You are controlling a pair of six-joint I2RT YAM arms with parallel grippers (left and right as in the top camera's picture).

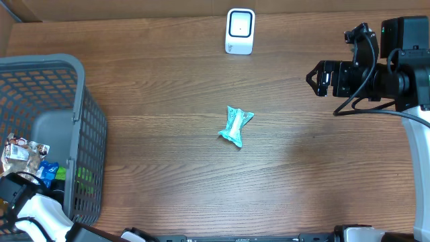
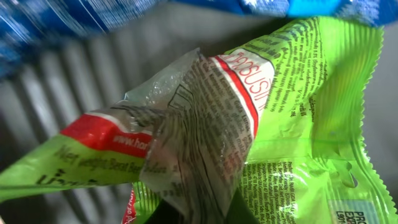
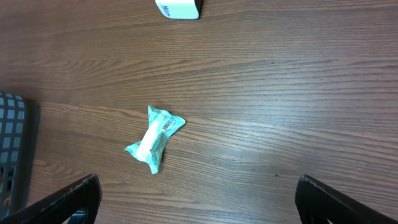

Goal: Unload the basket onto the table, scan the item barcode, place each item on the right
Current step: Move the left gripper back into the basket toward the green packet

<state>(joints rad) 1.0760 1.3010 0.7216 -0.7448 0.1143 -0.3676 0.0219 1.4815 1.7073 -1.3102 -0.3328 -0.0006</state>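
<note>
Green snack packet point(image 2: 311, 124), crumpled, fills the left wrist view inside the grey mesh basket point(image 1: 87, 134) at the desk's point(image 1: 168, 81) left edge. Left pincer point(image 1: 12, 185) is closed down in the basket, the packet's film bunched against it; a firm grip cannot be confirmed. Right pincer point(image 1: 313, 78) hangs wide open and empty at far right. Teal packet point(image 1: 236, 126) lies mid-desk, barcode upward. White barcode scanner point(image 1: 240, 31) stands at the far edge, well apart from both packets.

overhead top-down, right wrist shares scanner point(image 1: 240, 30)
</note>
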